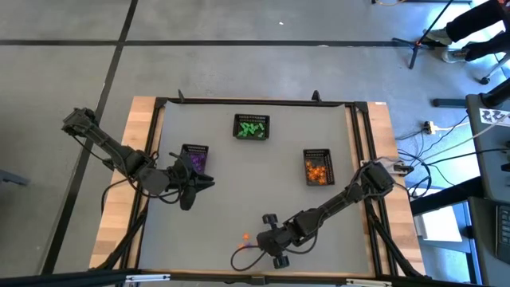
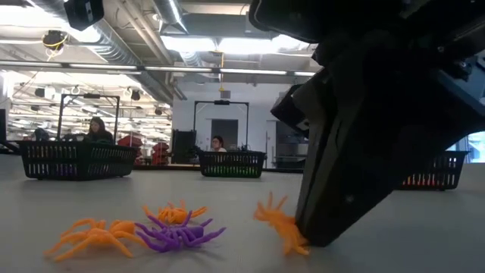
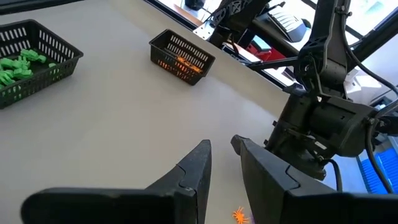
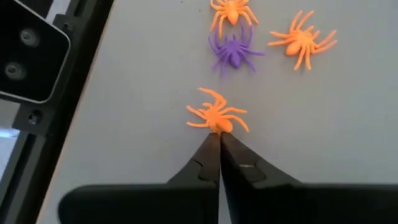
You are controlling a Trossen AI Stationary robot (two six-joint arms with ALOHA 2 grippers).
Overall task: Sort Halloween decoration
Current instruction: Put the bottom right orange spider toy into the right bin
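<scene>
Right wrist view: fingers pinch an orange spider

Low at the counter's (image 1: pixel 239 171) near edge, the right gripper (image 4: pixel 219 138) has its fingers together, their tips clamped on the body of an orange spider (image 4: pixel 217 114) lying on the counter. Just beyond it lie a purple spider (image 4: pixel 233 51) and two more orange spiders (image 4: pixel 303 39). The left gripper (image 3: pixel 222 149) waits beside the basket of purple trinkets (image 1: pixel 194 158), fingers slightly apart. Green trinkets fill a basket (image 1: pixel 252 127) farther back; an orange-filled basket (image 1: pixel 318 167) sits to the right.
</scene>
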